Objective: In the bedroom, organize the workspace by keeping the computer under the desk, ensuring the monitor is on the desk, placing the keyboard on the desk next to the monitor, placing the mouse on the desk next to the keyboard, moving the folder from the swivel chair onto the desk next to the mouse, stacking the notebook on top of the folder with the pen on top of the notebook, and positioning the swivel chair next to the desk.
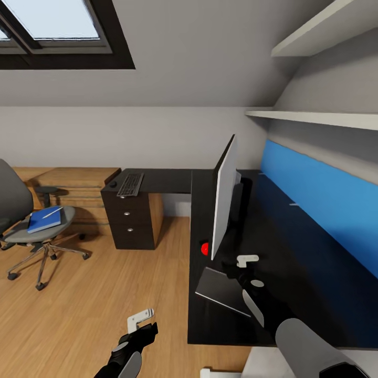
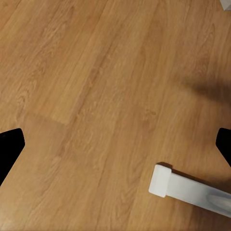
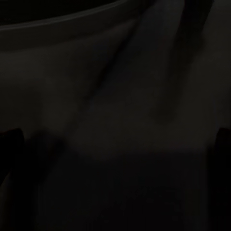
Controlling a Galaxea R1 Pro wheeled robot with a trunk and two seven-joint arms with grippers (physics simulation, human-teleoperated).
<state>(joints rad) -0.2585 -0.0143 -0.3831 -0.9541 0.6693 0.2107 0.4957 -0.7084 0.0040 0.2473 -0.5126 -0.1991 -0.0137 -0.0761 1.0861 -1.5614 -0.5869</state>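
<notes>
Head view, monitor (image 1: 223,197): I see it standing edge-on on the desk (image 1: 294,273), silver-white back showing, a separate dark flat thing near the desk's front edge.
Red thing (image 1: 205,248): small, on the desk right beside the monitor's lower corner; can't tell what it is.
Keyboard (image 1: 130,185): on the desk's far wing over the black drawer unit (image 1: 127,221), with the mouse (image 1: 113,184) just beside it.
Folder (image 1: 44,219): blue, lying on the swivel chair (image 1: 32,226) seat, pen (image 1: 51,212) on top; chair well apart from the desk.
Right gripper (image 1: 242,270): my right arm is over the desk near the flat thing. Its wrist view is pretty much black, dark tips at both edges, so probably spread, holding nothing.
Left gripper (image 1: 143,324): hanging over the wood floor (image 2: 96,96), fingers wide apart, nothing between them.
</notes>
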